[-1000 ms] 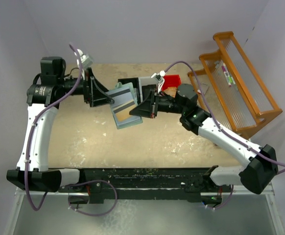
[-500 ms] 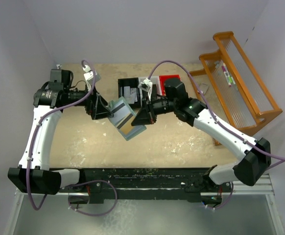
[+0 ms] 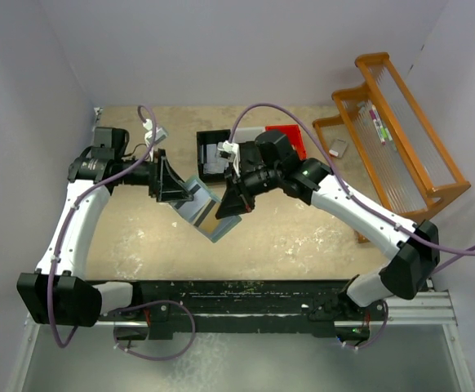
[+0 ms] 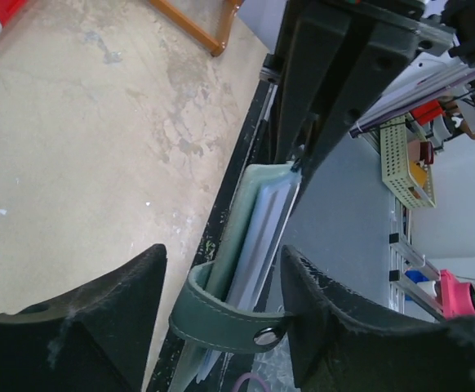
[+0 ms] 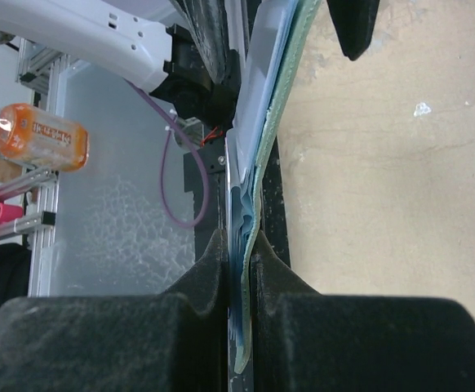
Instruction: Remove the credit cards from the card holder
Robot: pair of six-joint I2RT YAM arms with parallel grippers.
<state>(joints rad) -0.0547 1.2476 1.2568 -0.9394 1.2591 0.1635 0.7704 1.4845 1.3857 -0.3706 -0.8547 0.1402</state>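
Observation:
The pale teal card holder hangs in the air between both grippers, above the middle of the table. My right gripper is shut on its edge; in the right wrist view the teal panel and pale card layers are pinched edge-on between the pads. My left gripper is open, and its fingers stand on either side of the holder's snap strap without pressing the panel. A pale grey-white card edge shows in the holder. The tan-orange card is clearly visible.
A black bin and a red bin stand at the back of the tan tabletop. An orange wooden rack stands at the right, with a small object beside it. The black front rail runs along the near edge.
Both grippers and the card holder have moved toward the near edge. The holder has turned counter-clockwise, and its cards still show from above.

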